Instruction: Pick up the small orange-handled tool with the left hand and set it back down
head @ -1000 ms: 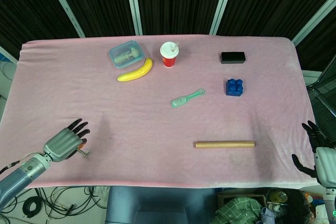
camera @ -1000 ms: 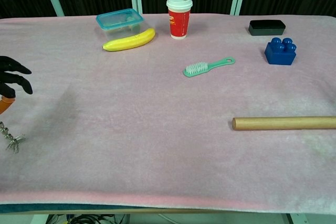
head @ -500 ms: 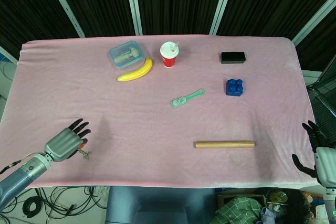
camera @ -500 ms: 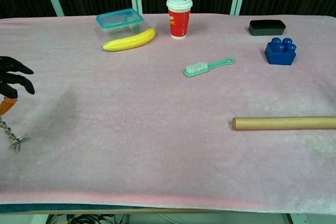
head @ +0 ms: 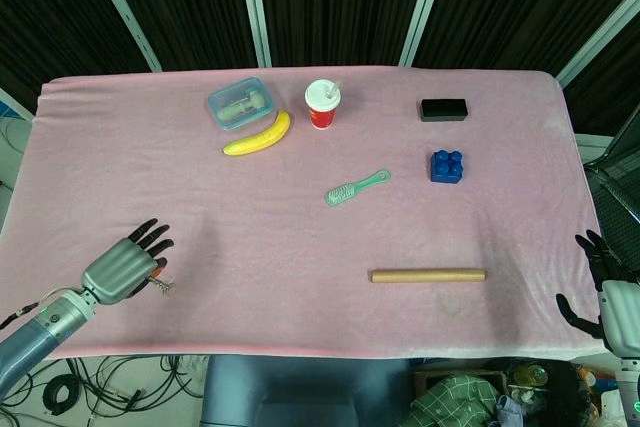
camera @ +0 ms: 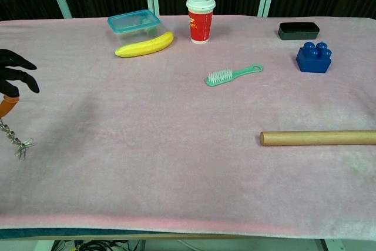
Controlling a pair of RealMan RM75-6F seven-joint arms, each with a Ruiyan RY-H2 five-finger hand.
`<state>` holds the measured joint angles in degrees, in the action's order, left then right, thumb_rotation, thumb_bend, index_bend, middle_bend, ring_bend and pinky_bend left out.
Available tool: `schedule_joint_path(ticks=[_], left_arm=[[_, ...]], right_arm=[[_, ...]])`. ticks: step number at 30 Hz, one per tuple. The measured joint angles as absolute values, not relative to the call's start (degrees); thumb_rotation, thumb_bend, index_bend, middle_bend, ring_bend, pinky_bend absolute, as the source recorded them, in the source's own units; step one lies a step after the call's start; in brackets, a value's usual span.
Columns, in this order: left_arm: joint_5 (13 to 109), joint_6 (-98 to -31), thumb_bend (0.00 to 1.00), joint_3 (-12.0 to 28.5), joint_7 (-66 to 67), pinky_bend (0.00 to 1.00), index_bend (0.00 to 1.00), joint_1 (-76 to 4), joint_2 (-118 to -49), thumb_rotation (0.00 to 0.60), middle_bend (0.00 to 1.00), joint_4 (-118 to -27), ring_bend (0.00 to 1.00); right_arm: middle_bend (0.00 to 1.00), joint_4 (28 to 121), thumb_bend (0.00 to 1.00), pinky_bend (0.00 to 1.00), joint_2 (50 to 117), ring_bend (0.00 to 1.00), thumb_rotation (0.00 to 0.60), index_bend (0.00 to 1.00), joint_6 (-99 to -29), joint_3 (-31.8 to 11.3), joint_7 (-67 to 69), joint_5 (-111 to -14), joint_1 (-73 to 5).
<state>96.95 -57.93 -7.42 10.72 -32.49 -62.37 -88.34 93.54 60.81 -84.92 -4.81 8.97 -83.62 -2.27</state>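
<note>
At lower left, the left hand (head: 128, 265) pinched the orange-handled tool (camera: 8, 107), its metal chain dangling. Lowering it slowly onto the desk (head: 300, 237) before opening seemed wise.

We look down on a wide surface (head: 300, 237) draped in a pink cloth (camera: 176, 163), lit evenly from above. Behind its far edge we see a dark backdrop of ribbed black panels (head: 340, 2) divided by pale slanting frame bars (head: 252, 2). Below the near edge, we make out a grey floor with tangled black cables (head: 70, 387), and a patch of green checked fabric (head: 450, 397) towards the right corner.
</note>
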Motion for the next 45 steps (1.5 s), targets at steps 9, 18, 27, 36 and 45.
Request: schedule_joint_path(ticks=[9,18,27,36,45], left_arm=[[95.69,-58.91,0.42,-4.55,7.85,0.0,0.58,-33.43,-63.8,0.6,0.2,-88.23,0.0],[93.42,-59.26,0.42,-1.65,0.69,0.0,0.58,-34.63,-68.47,0.6,0.2,-85.02,0.0],[91.84,-60.58,0.42,0.94,-7.84,0.0,0.57,-35.71,-75.14,0.6,0.2,-78.84,0.0],[91.02,-61.34,0.42,2.85,-16.12,0.0,0.58,-37.51,-83.48,0.6,0.2,-70.62,0.0],[91.07,-60.96,0.42,3.06,-20.65,0.0,0.57,-39.26,-89.92,0.6,0.21,-62.78,0.0]], right_arm=[[0.0,93.56,0.27,0.23,60.8,0.15,0.6,0.0,-84.94,-4.81,8.93,-83.63,-2.27],[0.0,93.58,0.27,0.23,60.77,0.15,0.6,0.0,-84.91,-4.82,9.0,-83.55,-2.25],[0.0,93.64,0.27,0.23,60.78,0.15,0.6,0.0,-84.84,-4.81,8.82,-83.49,-2.26],[0.0,93.56,0.27,0.23,60.77,0.15,0.6,0.0,-84.77,-4.85,8.97,-83.41,-2.28],[0.0,93.48,0.27,0.23,60.75,0.15,0.6,0.0,-84.74,-4.88,9.1,-83.39,-2.29]])
